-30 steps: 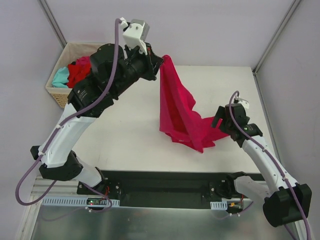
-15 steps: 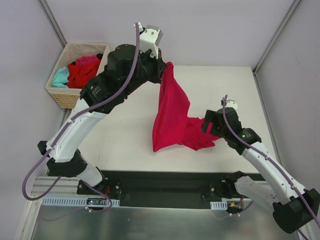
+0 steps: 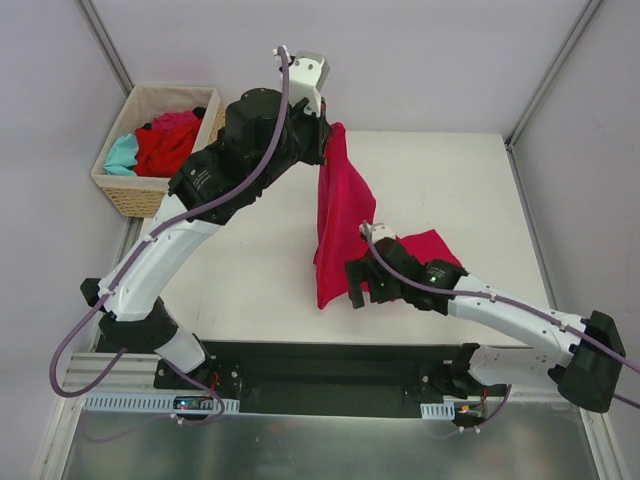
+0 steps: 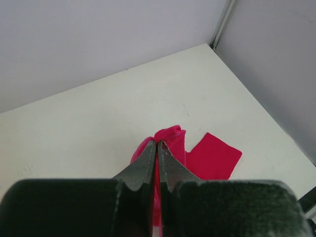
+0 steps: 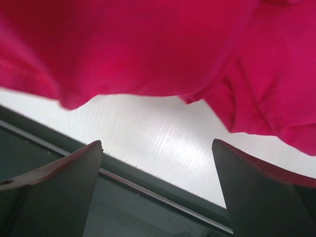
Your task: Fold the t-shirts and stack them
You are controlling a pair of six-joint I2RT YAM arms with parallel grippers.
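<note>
The white surface (image 3: 250,250) has one magenta t-shirt (image 3: 338,215) over it. The shirt hangs by its top edge from the left hand (image 3: 323,132), which is pinched tight on a bunch of the cloth, high over the far side. It drops in a long drape, and its bottom end lies on the surface towards the right. The wicker basket (image 3: 120,190) at the far left corner holds the other t-shirts (image 3: 160,140), red, pink and teal, in a heap.

What changed in the last second is the right arm. It was out at the right side of the cloth and has swung in low across the front. The right hand (image 3: 357,287) now sits at the near bottom edge of the drape, fingers spread wide with nothing between them. From its own camera the cloth hangs just above the gap, though whether it brushes a finger I can't quite tell. I'd say it is lining up for a lower corner so the shirt can be spread flat, and folding hasn't begun
</note>
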